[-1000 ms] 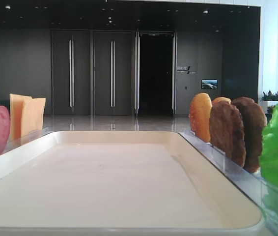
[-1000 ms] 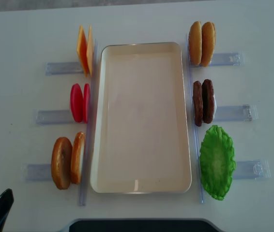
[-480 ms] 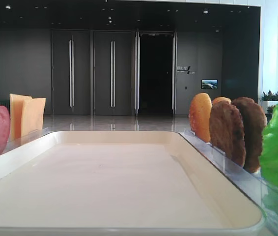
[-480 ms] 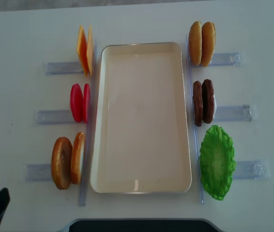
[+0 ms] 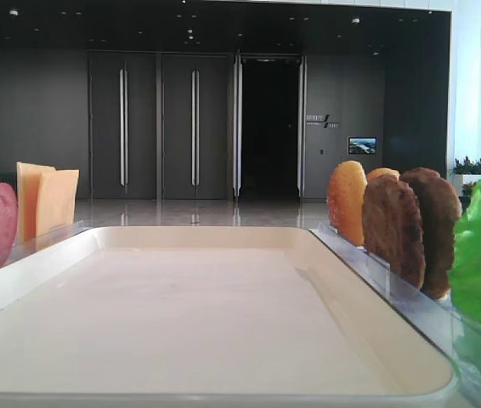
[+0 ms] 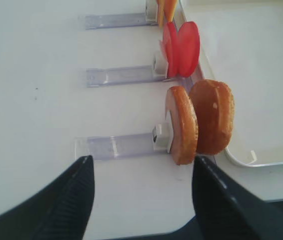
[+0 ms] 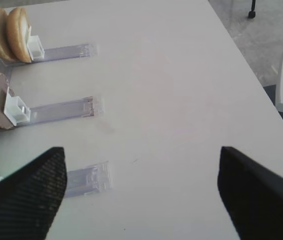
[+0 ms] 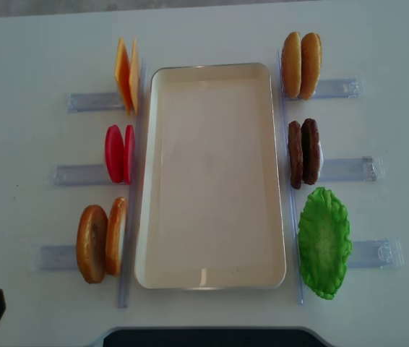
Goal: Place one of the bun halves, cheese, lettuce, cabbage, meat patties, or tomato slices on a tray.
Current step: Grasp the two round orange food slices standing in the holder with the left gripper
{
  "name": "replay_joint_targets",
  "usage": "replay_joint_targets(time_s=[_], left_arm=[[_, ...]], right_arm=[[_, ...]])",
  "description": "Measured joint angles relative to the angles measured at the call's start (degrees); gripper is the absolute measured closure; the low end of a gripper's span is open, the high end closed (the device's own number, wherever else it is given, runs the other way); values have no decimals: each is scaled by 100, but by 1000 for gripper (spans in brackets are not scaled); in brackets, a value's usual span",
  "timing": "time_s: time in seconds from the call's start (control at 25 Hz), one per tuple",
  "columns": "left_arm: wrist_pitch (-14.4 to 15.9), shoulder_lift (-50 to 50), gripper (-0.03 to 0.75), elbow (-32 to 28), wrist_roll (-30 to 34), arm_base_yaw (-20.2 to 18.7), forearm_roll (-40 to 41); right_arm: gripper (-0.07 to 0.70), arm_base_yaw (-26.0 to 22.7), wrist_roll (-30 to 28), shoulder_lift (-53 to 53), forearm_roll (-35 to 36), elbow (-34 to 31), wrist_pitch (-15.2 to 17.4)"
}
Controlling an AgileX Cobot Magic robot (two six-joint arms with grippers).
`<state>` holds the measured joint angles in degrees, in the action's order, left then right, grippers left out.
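While nothing lies on it, the tray (image 8: 212, 173) sits lengthwise in the middle of the overhead frame on the white surface (image 8: 31, 58), with clear plastic racks (image 8: 85, 102) reaching out to both sides.

At the tray's left edge, three pairs of pieces stand on edge. The cheese (image 8: 126, 75) is in the upper left. The tomato slices (image 8: 118, 153) are at mid-left. One pair of bun halves (image 8: 100, 239) is at lower left, just beside the tray's rim.

On the right, a second bun pair (image 8: 300, 65) stands at the upper right and the meat patties (image 8: 304, 152) stand at mid-right. The lettuce (image 8: 324, 242) lies as a green ruffled leaf at lower right.

In the low exterior view the tray fills the foreground. The cheese and a tomato slice stand at the left edge. A bun, the patties and the lettuce stand at the right.

The left end effector (image 6: 141, 200) has its two dark fingers (image 6: 64, 205) spread wide along the bottom of its wrist frame, gripping nothing. The lower-left bun pair is just above the right-hand finger's tip, apart from both. In the overhead view only a dark tip shows at the bottom left corner.

The right end effector (image 7: 141, 192) is likewise spread, holding nothing over bare surface at the bottom of its frame. The buns and patties are far off in the upper left.
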<state>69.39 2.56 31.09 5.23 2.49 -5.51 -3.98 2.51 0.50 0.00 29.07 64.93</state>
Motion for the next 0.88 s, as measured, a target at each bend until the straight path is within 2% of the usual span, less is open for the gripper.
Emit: replay_joint_targets(time_s=[0.16, 0.6, 0.88], left_arm=[[179, 505, 233, 339, -194, 0, 141], [177, 2509, 231, 1132, -280, 0, 671], [146, 3844, 231, 1347, -681, 0, 1006]], right_arm=[[48, 0, 0, 0, 0, 0, 0], [48, 0, 0, 0, 0, 0, 0], [48, 0, 0, 0, 0, 0, 0]])
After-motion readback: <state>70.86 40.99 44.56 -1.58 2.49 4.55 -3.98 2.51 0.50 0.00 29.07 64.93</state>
